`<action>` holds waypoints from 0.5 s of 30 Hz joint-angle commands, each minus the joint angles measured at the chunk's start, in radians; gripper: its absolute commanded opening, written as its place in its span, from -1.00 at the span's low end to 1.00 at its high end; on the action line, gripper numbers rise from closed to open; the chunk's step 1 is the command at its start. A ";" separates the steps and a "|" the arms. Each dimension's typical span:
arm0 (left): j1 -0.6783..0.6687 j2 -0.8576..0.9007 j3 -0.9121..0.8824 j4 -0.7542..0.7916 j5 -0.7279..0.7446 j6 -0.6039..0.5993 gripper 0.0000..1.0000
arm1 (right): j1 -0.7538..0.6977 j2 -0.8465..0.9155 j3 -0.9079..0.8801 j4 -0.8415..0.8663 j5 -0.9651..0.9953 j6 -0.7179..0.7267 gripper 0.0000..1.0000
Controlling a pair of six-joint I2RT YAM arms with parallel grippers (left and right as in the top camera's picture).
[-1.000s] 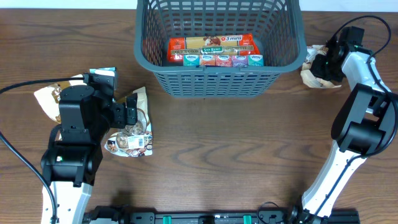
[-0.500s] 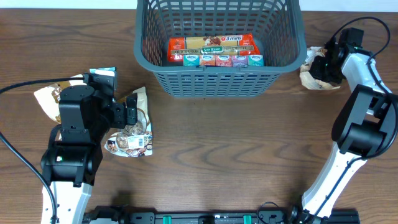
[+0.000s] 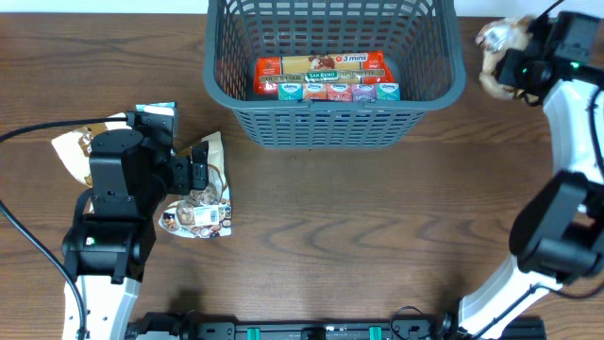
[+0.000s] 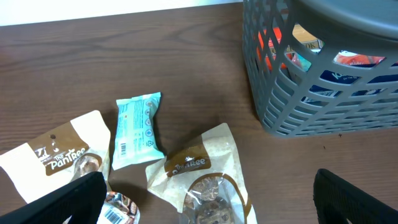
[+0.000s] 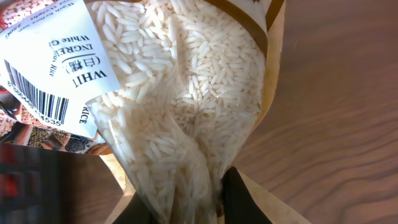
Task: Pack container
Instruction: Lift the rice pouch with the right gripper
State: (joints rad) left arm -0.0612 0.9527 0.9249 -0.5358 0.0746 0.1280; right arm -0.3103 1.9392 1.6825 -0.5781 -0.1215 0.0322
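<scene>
The container [image 3: 321, 125], a dark grey lattice basket, stands at the back middle and holds a red packet [image 3: 321, 68] above a row of small packs. It also fills the upper right of the left wrist view [image 4: 323, 106]. My right gripper [image 3: 517, 68] is shut on a clear bag of white rice [image 3: 494, 40], held in the air just right of the basket. In the right wrist view the rice bag [image 5: 180, 106] hangs pinched between the fingers of that gripper [image 5: 186, 202]. My left gripper [image 4: 208, 205] stands wide open over a dried mushroom pouch [image 4: 205, 180].
Left of the basket lie a teal bar [image 4: 137, 127], a tan PanTree pouch [image 4: 56, 152] and another small packet [image 4: 115, 208]. In the overhead view the dried mushroom pouch [image 3: 203, 203] lies beside the left arm [image 3: 113, 189]. Bare wooden table [image 3: 377, 236] spreads in front.
My right gripper has lifted the rice bag off the table and carried it up beside the basket's right rim. The left arm has not moved.
</scene>
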 commanded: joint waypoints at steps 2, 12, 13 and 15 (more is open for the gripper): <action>-0.003 0.000 0.014 -0.003 -0.008 -0.009 0.97 | 0.004 -0.111 0.015 0.010 -0.018 -0.023 -0.98; -0.003 0.000 0.014 -0.003 -0.008 -0.009 0.97 | 0.020 -0.381 0.015 0.010 -0.069 -0.049 -0.98; -0.003 0.000 0.014 -0.003 -0.008 -0.009 0.97 | 0.023 -0.412 0.015 0.010 -0.087 -0.049 -0.97; -0.003 0.000 0.014 -0.003 -0.008 -0.009 0.97 | 0.025 -0.468 0.015 0.009 -0.137 -0.058 -0.97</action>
State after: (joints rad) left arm -0.0612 0.9527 0.9245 -0.5358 0.0746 0.1280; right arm -0.3035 1.5867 1.6817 -0.5823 -0.1654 0.0021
